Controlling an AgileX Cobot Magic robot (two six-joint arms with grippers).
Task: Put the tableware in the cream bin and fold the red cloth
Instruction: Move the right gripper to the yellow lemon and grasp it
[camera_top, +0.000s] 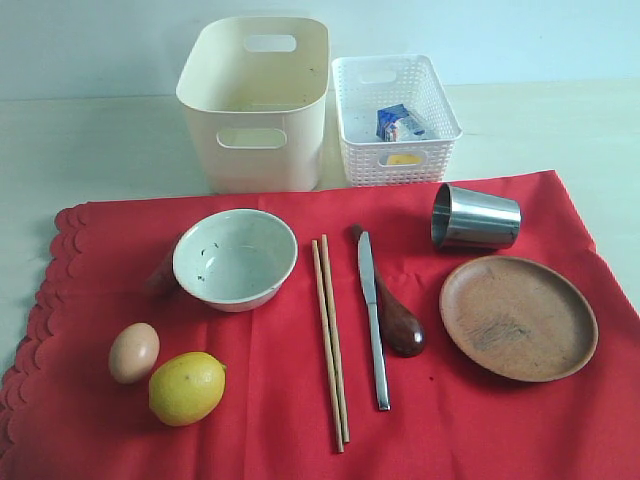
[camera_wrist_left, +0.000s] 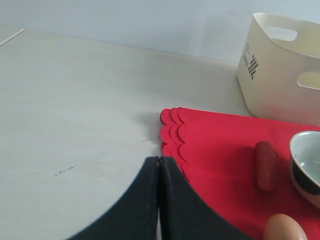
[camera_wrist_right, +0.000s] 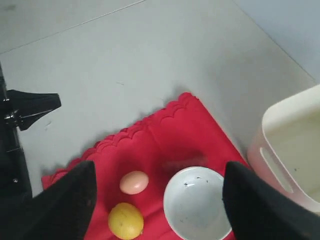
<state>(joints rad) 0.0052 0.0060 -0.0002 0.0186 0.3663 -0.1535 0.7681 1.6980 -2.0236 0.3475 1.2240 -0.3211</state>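
The right tool (camera_wrist_right: 156, 172) hung with its jaws open, high up and off to the side of the pale bowl (camera_wrist_right: 196, 202), which sat upright on the red cloth (camera_wrist_right: 165, 130) near the cream bin (camera_wrist_right: 295, 145), while the left tool (camera_wrist_left: 159, 161) was pressed shut on nothing beside the cloth's scalloped edge. The egg looked like the piece in hand — best pinched across its middle, a finger on either side. A straight lift before swinging to the bin would likely spare the cloth a tug — chopsticks (camera_top: 330, 340) and knife (camera_top: 373, 320) lay on it close by.
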